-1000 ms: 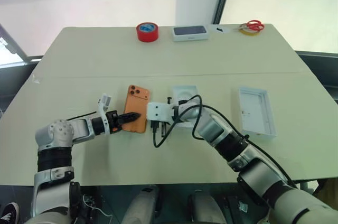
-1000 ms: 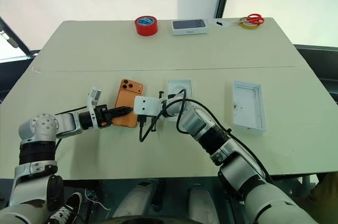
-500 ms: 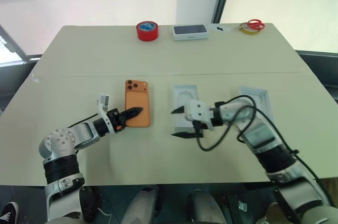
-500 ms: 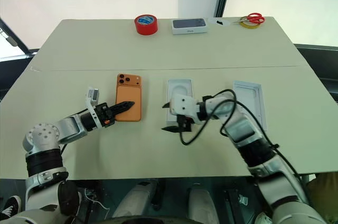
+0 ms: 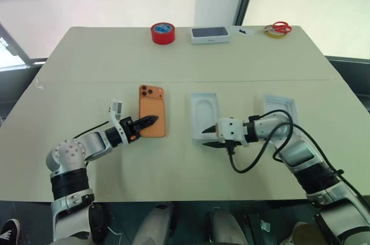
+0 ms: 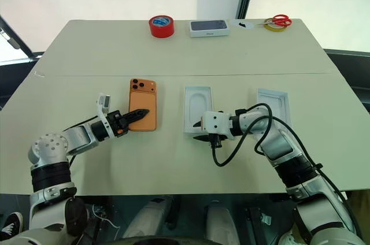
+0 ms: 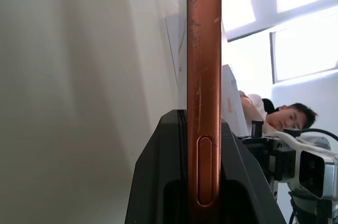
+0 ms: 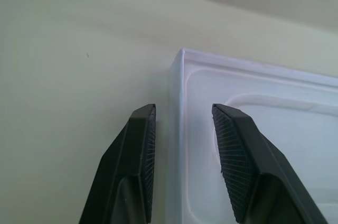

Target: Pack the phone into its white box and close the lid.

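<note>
None of the packing is done yet, as far as you can judge from the tabletop (image 5: 87,60). Going from your left: the left gripper (image 5: 149,121) is clamped on the near end of the phone (image 5: 152,118), and the left wrist view shows the copper-coloured edge with its side button pinched between the two black fingers (image 7: 153,182). The phone lies back-up, orange with rounded corners, its three-lens cluster at the far left corner, and it sits well apart from any box.

Next along is a white moulded insert (image 5: 204,117) with an oval recess. Your right gripper (image 5: 209,137) hovers at its near end with its fingers partly open, holding nothing; in the right wrist view the insert's thin side wall sits between the two pads (image 8: 236,155) without a squeeze.

Furthest right, partly behind the right arm, lies a shallow white tray, the lid (image 5: 281,106) by its all-white inside. You cannot pick out a brown-floored white box.

Left to do: phone into the box, then the lid on.
</note>
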Robot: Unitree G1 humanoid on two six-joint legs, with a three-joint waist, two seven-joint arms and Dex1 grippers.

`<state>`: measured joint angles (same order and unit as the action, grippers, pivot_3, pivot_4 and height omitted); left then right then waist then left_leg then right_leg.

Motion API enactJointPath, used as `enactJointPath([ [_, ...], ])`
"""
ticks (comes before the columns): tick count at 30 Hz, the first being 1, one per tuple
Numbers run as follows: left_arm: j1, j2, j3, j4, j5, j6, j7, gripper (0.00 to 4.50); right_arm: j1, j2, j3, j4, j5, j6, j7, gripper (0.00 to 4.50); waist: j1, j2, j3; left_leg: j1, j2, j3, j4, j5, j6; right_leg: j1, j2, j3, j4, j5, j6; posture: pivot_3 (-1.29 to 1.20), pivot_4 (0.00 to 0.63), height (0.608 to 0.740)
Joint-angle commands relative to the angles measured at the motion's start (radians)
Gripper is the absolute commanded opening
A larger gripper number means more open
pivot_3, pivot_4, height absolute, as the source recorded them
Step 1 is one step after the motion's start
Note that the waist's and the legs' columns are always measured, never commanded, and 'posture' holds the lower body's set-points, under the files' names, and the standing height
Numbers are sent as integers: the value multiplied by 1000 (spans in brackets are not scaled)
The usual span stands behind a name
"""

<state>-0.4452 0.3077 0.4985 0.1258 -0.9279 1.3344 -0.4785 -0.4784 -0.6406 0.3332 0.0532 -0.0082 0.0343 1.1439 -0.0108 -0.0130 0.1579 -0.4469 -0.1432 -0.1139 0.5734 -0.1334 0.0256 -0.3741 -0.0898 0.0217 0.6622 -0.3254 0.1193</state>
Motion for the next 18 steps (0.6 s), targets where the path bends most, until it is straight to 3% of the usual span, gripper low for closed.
enactJointPath([
  [1,-31,-3,23,-18,-48,-25,-5,0,-8,-4,-10,4,-4,-28,-1,1681,0,0,0,0,0,0,0,0,0,0,0,0,0,0,0,0,150,736],
  [2,-41,-17,46,-10,-61,-31,15,0,-7,-3,-11,8,-4,-30,-2,1681,0,0,0,0,0,0,0,0,0,0,0,0,0,0,0,0,150,736],
  [3,-48,-26,58,-9,-68,-41,24,0,-6,-2,-12,10,0,-26,3,1407,1,0,0,0,0,0,0,0,0,0,0,0,0,0,0,0,150,736],
  [7,-59,-43,75,-16,-91,-51,59,0,-8,12,-13,-4,12,-6,5,35,0,-1,1,0,0,0,1,0,0,0,0,-1,0,0,0,0,150,736],
  [13,-89,-69,86,-11,-127,-61,118,0,-10,58,27,-52,-32,19,-38,35,-2,-1,1,0,0,0,1,0,0,0,0,0,0,0,0,0,150,736],
  [18,-108,-103,58,-40,-130,-87,155,0,-69,180,69,-83,-75,134,-116,35,-3,-1,1,0,0,-1,1,0,0,0,1,0,1,0,0,0,150,736],
])
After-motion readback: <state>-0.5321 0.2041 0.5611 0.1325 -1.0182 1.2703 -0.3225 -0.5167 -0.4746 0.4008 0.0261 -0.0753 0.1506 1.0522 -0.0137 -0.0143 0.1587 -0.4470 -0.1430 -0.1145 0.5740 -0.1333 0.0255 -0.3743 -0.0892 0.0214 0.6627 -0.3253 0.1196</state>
